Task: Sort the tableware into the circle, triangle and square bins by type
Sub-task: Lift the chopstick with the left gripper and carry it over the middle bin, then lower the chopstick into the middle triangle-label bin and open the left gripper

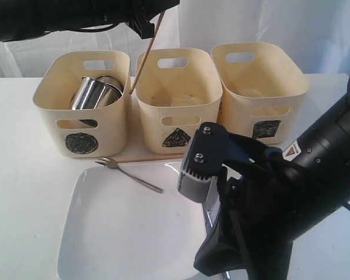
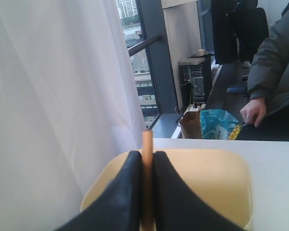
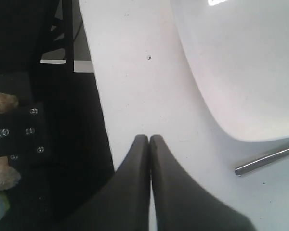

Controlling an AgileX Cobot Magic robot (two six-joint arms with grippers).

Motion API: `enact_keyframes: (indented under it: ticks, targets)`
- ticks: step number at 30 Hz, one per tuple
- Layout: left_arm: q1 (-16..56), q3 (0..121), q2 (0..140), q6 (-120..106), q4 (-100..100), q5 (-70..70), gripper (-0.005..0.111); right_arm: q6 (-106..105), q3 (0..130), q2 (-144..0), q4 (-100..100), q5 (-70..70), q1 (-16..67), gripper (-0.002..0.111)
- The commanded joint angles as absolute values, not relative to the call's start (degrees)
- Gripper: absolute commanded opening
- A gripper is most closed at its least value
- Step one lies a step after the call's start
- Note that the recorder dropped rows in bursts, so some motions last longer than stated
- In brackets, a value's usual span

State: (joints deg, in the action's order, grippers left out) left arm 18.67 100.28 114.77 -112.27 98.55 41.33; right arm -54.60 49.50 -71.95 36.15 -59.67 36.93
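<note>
**Your left gripper holds one chopstick above the bins; your right gripper is empty and low over the table.**

Your left gripper (image 2: 147,155) is clamped on a wooden chopstick (image 1: 144,55), which slants down so its lower tip sits at the gap between the circle bin (image 1: 52,116) and the triangle bin (image 1: 157,114). You cannot tell whether the tip is inside either one. The two steel mugs (image 1: 93,92) lie in the circle bin, and the square bin (image 1: 239,119) stands furthest right. A second chopstick (image 1: 146,157) lies flat on the table (image 1: 23,175) just in front of the bins. The small fork (image 1: 128,173) rests across the far rim of the white square plate (image 1: 105,233). Your right gripper (image 3: 149,138) has its fingers pressed together on nothing. It is beside the plate's edge and near a steel handle (image 3: 267,159).
</note>
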Motion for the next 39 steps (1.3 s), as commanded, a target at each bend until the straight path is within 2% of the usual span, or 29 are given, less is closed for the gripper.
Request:
enact_keyframes:
  ticks: [1, 16, 28, 33, 39]
  targets:
    - [18.7, 104.5, 116.8, -121.2, 99.9, 46.6, 0.000, -55.7, 49.1, -71.5, 36.5, -58.2, 36.4, 0.000]
    - [18.9, 110.3, 119.6, -121.1, 99.9, 52.4, 0.000, -56.3, 48.5, -71.5, 36.6, -58.0, 36.4, 0.000]
    - [19.1, 110.3, 120.0, -120.0, 99.9, 52.9, 0.000, -56.5, 48.5, -71.5, 36.4, -57.9, 36.4, 0.000]
    - [19.1, 110.3, 123.0, -117.8, 99.9, 59.5, 0.000, -56.5, 48.5, -71.5, 36.4, -58.0, 36.4, 0.000]
    - [19.1, 110.3, 125.5, -115.3, 99.9, 58.2, 0.000, -56.5, 48.5, -71.5, 36.4, -58.1, 36.4, 0.000]
